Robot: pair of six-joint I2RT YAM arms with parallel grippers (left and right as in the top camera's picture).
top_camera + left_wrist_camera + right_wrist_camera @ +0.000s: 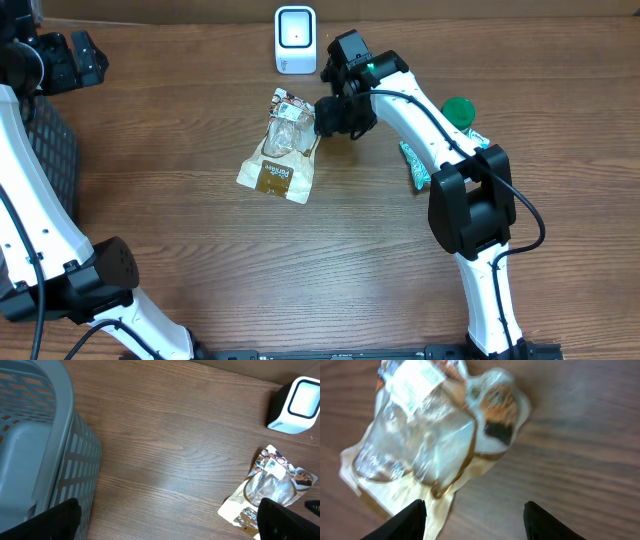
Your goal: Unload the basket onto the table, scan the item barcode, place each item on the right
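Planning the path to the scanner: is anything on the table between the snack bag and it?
Nothing visible does. Only bare table lies between the snack bag and the scanner; the right gripper hangs open beside the bag, off that line.

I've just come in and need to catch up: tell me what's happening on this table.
The right claw hangs open over one edge of a clear snack pouch, which lies flat on the wooden table a little in front of the white scanner. Its fingers are spread and grip nothing. The left claw is open too, off to the side next to the grey basket, touching nothing. Whether the pouch has been scanned cannot be told from here.
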